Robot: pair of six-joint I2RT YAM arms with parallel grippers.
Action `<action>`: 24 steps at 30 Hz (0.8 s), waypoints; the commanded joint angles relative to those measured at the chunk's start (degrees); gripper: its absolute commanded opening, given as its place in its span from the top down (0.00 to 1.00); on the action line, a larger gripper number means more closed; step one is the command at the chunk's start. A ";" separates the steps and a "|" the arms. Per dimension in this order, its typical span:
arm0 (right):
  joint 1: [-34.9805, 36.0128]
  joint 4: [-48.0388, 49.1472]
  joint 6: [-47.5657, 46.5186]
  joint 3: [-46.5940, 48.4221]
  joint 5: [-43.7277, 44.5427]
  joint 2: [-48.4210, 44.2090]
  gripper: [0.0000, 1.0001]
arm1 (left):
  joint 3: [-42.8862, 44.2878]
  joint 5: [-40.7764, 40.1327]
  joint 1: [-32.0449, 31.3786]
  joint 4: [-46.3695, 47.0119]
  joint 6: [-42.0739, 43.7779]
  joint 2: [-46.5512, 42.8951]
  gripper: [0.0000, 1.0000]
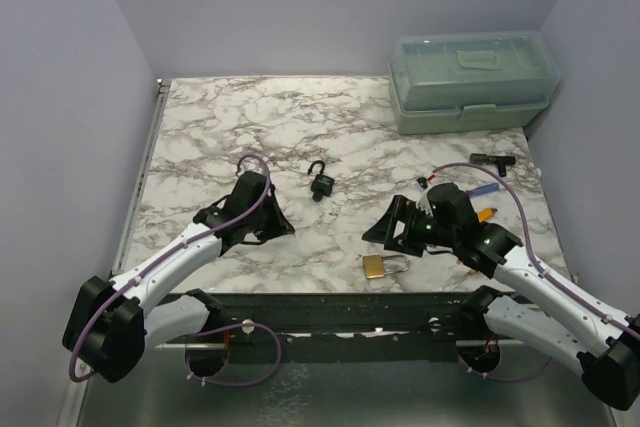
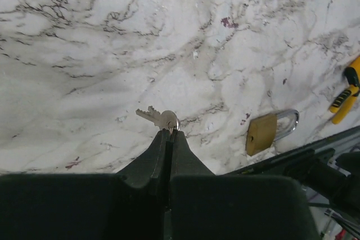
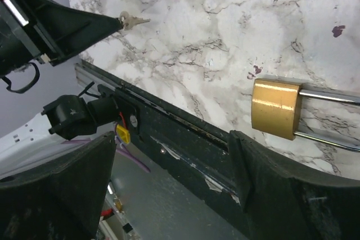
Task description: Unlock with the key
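Observation:
My left gripper (image 1: 283,229) is shut on a small silver key (image 2: 158,117), pinching it by its head and ring just above the marble table (image 1: 220,127). The key's blade points away to the left. A brass padlock (image 1: 381,266) with a closed steel shackle lies on its side at the table's front edge; it also shows in the left wrist view (image 2: 263,133) and the right wrist view (image 3: 275,108). My right gripper (image 1: 386,237) is open and empty, hovering well above and behind the brass padlock. The key also shows in the right wrist view (image 3: 132,21).
A small black padlock (image 1: 320,183) with an open shackle lies mid-table. A pale green toolbox (image 1: 470,82) stands at the back right. A yellow tool (image 2: 346,91), a blue item (image 1: 484,191) and a black part (image 1: 492,159) lie near the right arm. A black rail (image 3: 185,139) borders the front edge.

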 commanded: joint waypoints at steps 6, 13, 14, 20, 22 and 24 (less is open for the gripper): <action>3.36 15.70 -2.37 -0.72 -4.57 6.43 0.20 | -3.28 11.74 -0.17 5.57 -3.09 -7.53 1.00; 4.76 30.90 -16.14 -1.37 -14.58 11.68 0.20 | -0.97 17.99 -0.19 5.49 -2.33 -8.47 1.00; 4.84 32.86 -17.84 -1.35 -15.99 12.10 0.19 | -0.58 19.28 -0.18 5.45 -2.37 -8.54 1.00; 4.78 39.44 -25.24 -0.15 -23.60 17.84 0.15 | 2.66 25.74 -0.26 4.21 -2.95 -9.57 1.00; 4.91 39.57 -26.16 1.21 -25.49 20.86 0.15 | 3.88 26.66 -0.27 3.05 -2.39 -9.92 1.00; 4.92 40.01 -26.94 2.38 -27.16 23.38 0.15 | 4.81 27.26 -0.26 1.85 -1.38 -10.19 1.00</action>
